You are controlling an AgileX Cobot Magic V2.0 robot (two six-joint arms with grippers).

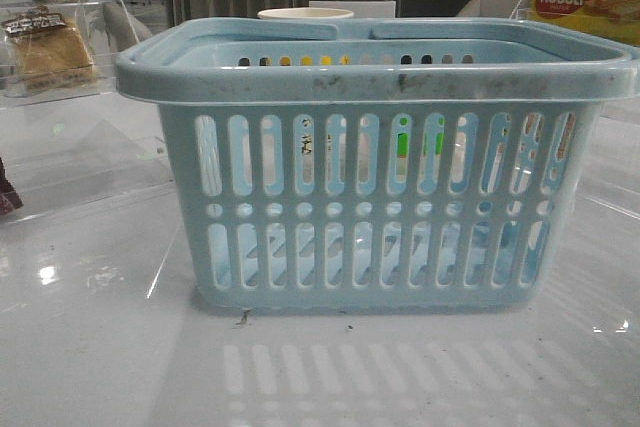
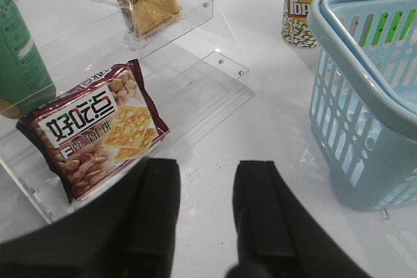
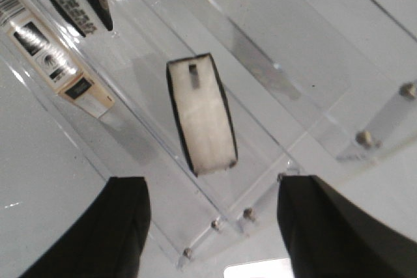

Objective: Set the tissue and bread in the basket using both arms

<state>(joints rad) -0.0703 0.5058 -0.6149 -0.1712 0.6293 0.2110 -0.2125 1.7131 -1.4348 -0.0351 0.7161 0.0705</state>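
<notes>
Light blue plastic fills our front view: the basket (image 1: pixel 375 162) stands mid-tabletop (image 1: pixel 110 357), with the wrapped bread (image 1: pixel 45 47) on a clear acrylic shelf (image 1: pixel 90 162) at about ten o'clock from it. Our left gripper (image 2: pixel 205 209) hovers with its fingers (image 2: pixel 159 206) parted and holding nothing, the bread at its twelve o'clock beyond a maroon cracker pack (image 2: pixel 98 128). Our right gripper (image 3: pixel 212 216) hangs wide and empty just short of the tissue (image 3: pixel 202 114), a dark-edged pack showing a pale face on another clear shelf (image 3: pixel 293 102).
</notes>
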